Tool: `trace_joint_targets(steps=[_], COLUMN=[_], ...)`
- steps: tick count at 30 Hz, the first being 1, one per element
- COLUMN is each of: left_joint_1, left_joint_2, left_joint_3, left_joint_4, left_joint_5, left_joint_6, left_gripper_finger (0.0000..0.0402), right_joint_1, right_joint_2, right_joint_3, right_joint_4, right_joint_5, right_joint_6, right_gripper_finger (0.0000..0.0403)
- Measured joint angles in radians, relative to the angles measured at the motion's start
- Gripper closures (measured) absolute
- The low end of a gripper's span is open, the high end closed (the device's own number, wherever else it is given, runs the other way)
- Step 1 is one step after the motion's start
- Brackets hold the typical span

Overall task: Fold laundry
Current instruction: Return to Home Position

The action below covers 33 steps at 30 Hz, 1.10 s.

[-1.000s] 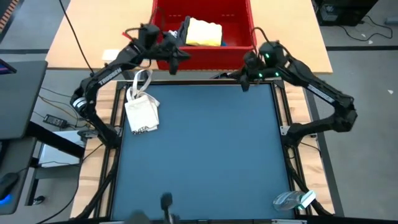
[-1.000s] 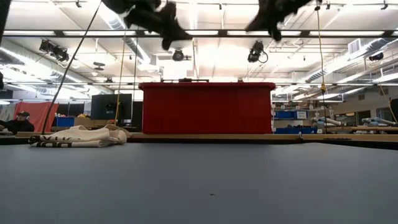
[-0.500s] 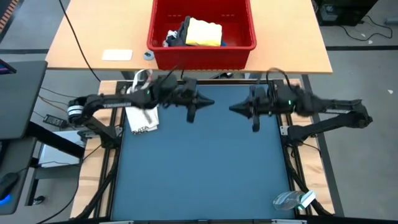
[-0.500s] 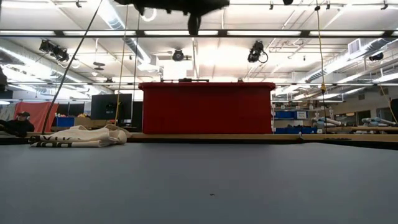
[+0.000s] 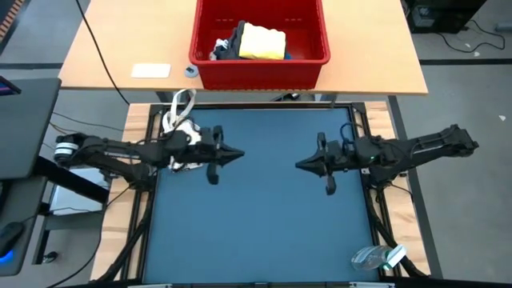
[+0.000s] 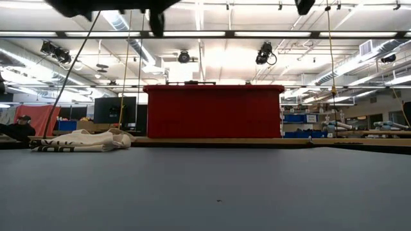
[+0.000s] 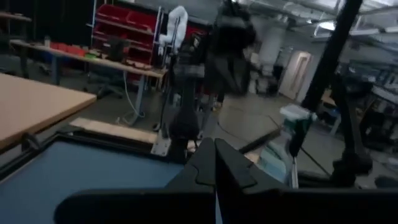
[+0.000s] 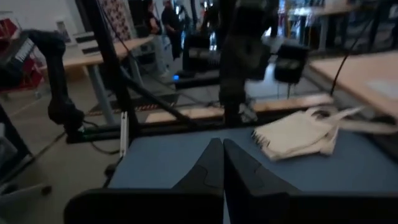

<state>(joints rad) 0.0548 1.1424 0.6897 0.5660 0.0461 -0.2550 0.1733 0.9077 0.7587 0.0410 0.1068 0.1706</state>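
Observation:
The laundry lies in the red basket (image 5: 260, 68) beyond the table's far edge: a yellow piece (image 5: 262, 42), a dark garment (image 5: 236, 36), a bit of white cloth (image 5: 217, 51) and a sliver of blue (image 5: 290, 56). My left gripper (image 5: 240, 154) (image 7: 216, 155) hovers shut above the mat's left half, pointing right. My right gripper (image 5: 298, 166) (image 8: 222, 149) hovers shut above the right half, pointing left. The two face each other, and neither holds anything.
A small white bag with straps (image 5: 179, 120) (image 8: 298, 134) (image 6: 77, 141) lies at the mat's far left corner, partly under my left arm. The basket (image 6: 212, 110) stands on a wooden table with a white card (image 5: 150, 70). A clear plastic item (image 5: 376, 258) sits near the mat's near right corner.
Both grippers have left the red basket's rim and swung toward the near edge, out over the mat, turning level so that they point at each other. The left gripper then drew back toward the left edge. Neither carries any cloth.

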Motion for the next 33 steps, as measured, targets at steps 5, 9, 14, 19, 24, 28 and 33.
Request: trace_joint_targets(steps=[5,9,14,19,24,28,33], left_joint_1=[-0.003,-0.005,-0.002,0.0,-0.013,-0.017,0.008], left_joint_2=[-0.156,-0.269,-0.411,-0.489,-0.504,-0.514,-0.602], left_joint_3=[-0.103,-0.168,-0.292,-0.429,-0.527,-0.563,-0.566], left_joint_4=[-0.107,-0.182,-0.182,-0.185,-0.153,-0.089,-0.099], left_joint_5=[-0.009,-0.082,-0.191,-0.17,-0.149,-0.146,-0.148], left_joint_6=[0.007,0.011,0.025,-0.013,-0.088,-0.039,-0.01], left_gripper_finger=[0.0401,0.0401,0.0401,0.0401,0.0394,0.0393,0.0392], right_joint_1=[0.0,0.0,-0.001,-0.001,0.01,0.014,-0.031], right_joint_2=[-0.111,-0.212,-0.343,-0.439,-0.443,-0.451,-0.538], right_joint_3=[-0.021,-0.066,-0.204,-0.353,-0.512,-0.616,-0.631], right_joint_4=[-0.046,-0.121,-0.101,-0.139,0.074,0.3,0.217], right_joint_5=[0.057,0.106,0.132,0.149,0.144,0.138,0.052], right_joint_6=[-0.05,-0.066,-0.018,0.093,0.125,0.061,0.061], right_gripper_finger=[0.04,0.04,0.04,0.0395,0.0399,0.04,0.0401])
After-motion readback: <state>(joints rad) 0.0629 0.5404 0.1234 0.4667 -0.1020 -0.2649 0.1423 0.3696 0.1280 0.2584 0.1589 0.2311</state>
